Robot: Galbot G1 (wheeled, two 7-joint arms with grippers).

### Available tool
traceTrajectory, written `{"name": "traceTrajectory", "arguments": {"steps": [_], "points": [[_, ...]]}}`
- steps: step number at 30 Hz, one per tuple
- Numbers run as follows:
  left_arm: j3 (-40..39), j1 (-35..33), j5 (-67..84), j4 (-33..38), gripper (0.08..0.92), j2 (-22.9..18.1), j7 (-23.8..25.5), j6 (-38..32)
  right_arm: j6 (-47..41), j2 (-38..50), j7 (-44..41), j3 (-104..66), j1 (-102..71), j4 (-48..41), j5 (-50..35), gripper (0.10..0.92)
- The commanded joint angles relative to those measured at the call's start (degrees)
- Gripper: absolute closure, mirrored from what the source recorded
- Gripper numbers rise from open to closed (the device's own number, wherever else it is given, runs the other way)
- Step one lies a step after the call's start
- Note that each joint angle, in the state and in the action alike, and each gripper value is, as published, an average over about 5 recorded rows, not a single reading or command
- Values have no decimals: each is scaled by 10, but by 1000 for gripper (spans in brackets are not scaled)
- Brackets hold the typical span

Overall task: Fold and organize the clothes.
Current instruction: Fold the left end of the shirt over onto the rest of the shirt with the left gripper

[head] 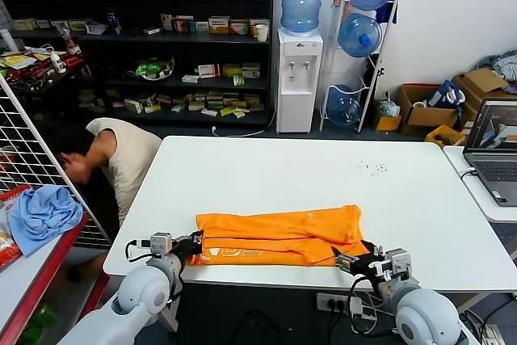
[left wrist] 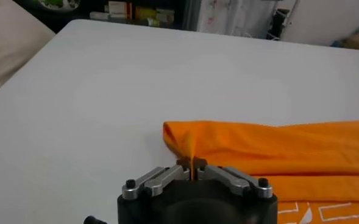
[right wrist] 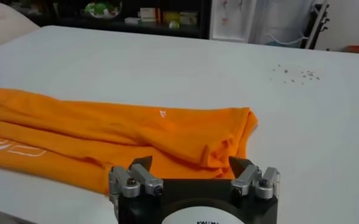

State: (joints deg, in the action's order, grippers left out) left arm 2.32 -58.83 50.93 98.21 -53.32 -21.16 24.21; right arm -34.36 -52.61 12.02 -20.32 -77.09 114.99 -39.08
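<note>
The orange T-shirt [head: 283,233] lies folded into a long band across the near part of the white table [head: 283,175], with a pale print on its front strip [head: 234,254]. My left gripper [head: 194,248] is at the shirt's left end, shut on a pinch of orange fabric [left wrist: 193,159]. My right gripper [head: 349,262] is at the shirt's right end, near the front edge. Its jaws stand wide open over the shirt's near edge [right wrist: 185,152], holding nothing.
A laptop [head: 494,151] sits on a side table at the right. A person [head: 121,159] bends down beside the table's far left corner. A light blue cloth [head: 40,214] lies on the red rack at the left. Small dark specks [head: 371,168] dot the table.
</note>
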Motion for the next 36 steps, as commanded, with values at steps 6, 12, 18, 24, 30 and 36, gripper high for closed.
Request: {"name": "traceTrajectory", "arguments": {"steps": [6,12,18,24,30,36], "points": [[54,29,-6,-69,886,132,-5,-14,6,-2,2,-5,-2,12,-2,203],[79,19,0,-42,886,151,-12,-27,21,-11,3,0,2,4,13,203],[47,10,45,102,886,106,-52,-13,49,-22,4,6,10,-10,37,203],[-4,3,92,149,886,31,-92,-13,84,-21,8,-7,18,-25,52,203],[-58,24,96,131,886,-41,-116,-17,133,-33,11,-28,33,-53,91,203],[-75,69,69,58,886,-124,-121,-28,175,-55,11,-41,42,-88,132,203]]}}
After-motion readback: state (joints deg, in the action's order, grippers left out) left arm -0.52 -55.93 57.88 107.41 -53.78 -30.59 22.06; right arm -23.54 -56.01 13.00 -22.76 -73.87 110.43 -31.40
